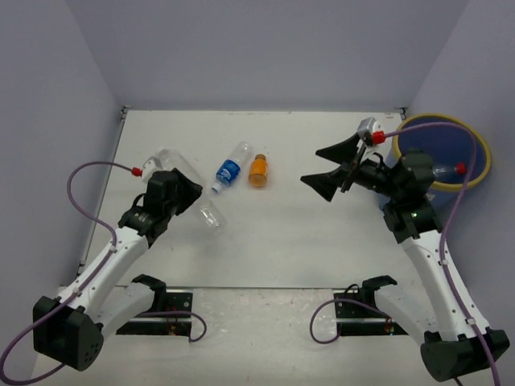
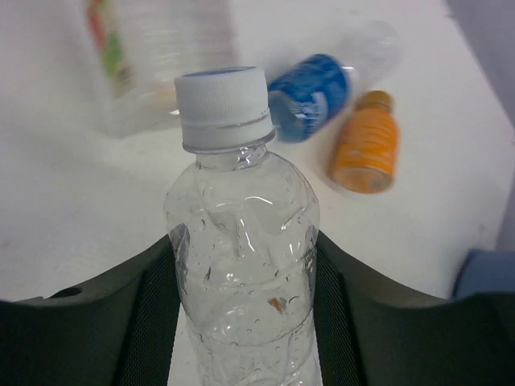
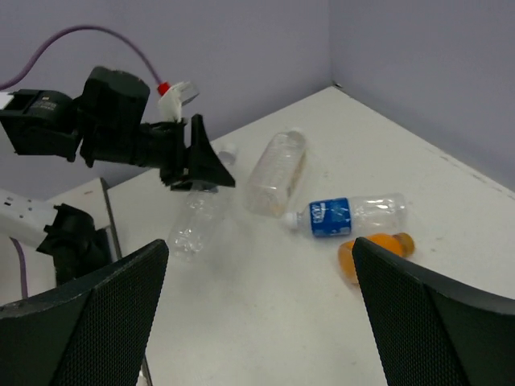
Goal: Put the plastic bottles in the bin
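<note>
My left gripper (image 1: 187, 197) is shut on a clear white-capped bottle (image 1: 211, 215), with fingers pressed on both sides of its body (image 2: 241, 265). A blue-labelled clear bottle (image 1: 231, 170) and an orange bottle (image 1: 257, 170) lie at mid-table. A bigger clear bottle (image 1: 173, 161) lies behind the left gripper. My right gripper (image 1: 328, 169) is open and empty, in the air left of the blue, yellow-rimmed bin (image 1: 475, 145). A red-capped bottle (image 1: 447, 170) lies in the bin. The right wrist view shows the held bottle (image 3: 191, 227), the blue-labelled bottle (image 3: 348, 217) and the orange bottle (image 3: 372, 252).
Purple walls close in the table on three sides. The right arm's wrist (image 1: 402, 181) sits over the bin's near left edge. Purple cables loop beside each arm. The arm bases stand at the near table edge.
</note>
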### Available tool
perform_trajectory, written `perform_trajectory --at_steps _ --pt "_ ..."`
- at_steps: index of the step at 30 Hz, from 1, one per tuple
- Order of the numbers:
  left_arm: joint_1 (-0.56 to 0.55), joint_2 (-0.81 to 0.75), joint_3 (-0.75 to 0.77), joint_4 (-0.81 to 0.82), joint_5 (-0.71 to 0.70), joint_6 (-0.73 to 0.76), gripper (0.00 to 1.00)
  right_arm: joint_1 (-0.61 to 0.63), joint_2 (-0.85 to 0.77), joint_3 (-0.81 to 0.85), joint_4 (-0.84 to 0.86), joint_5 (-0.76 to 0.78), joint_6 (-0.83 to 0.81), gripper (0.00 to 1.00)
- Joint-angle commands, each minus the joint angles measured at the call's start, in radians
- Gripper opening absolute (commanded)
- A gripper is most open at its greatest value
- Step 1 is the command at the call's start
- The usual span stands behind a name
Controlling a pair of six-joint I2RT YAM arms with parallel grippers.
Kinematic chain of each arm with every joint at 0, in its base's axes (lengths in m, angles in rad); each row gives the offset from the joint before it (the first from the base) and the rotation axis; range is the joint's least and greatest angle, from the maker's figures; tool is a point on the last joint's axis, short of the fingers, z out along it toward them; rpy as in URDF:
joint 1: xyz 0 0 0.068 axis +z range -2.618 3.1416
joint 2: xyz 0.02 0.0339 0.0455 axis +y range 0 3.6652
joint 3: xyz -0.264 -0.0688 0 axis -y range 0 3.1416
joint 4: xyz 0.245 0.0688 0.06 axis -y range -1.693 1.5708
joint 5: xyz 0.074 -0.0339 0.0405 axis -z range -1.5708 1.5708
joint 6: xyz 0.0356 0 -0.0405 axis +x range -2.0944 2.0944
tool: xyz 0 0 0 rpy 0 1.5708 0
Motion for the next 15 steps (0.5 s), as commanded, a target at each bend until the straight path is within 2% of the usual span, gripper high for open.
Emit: perform_trajectory --at_steps 1,2,5,7,8,12,15 --pt "-0.027 -0.057 0.069 0.348 0.308 0.411 0.02 0.11 0.008 -0.127 0.135 -0.04 0.084 0.99" --pt "-0.031 -0.057 0.064 0.473 0.485 0.44 0.04 0.162 0.025 -0.144 0.174 -0.052 0.079 0.99" --pt "-0.048 -0.028 0.019 0.72 0.803 0.473 0.03 0.271 0.128 -0.135 0.153 -0.078 0.029 0.99" --pt "-0.075 0.004 0.015 0.777 0.909 0.519 0.03 0.312 0.17 -0.104 0.146 -0.049 0.03 0.99" --pt "-0.094 0.016 0.018 0.78 0.958 0.549 0.03 0.323 0.185 -0.085 0.143 -0.035 0.039 0.99" --pt "-0.189 0.049 0.038 0.722 0.908 0.712 0.0 0.328 0.201 -0.094 0.224 0.06 0.143 0.99" --pt "-0.21 0.066 0.038 0.738 0.998 0.783 0.0 0.328 0.186 -0.103 0.324 0.118 0.231 0.99"
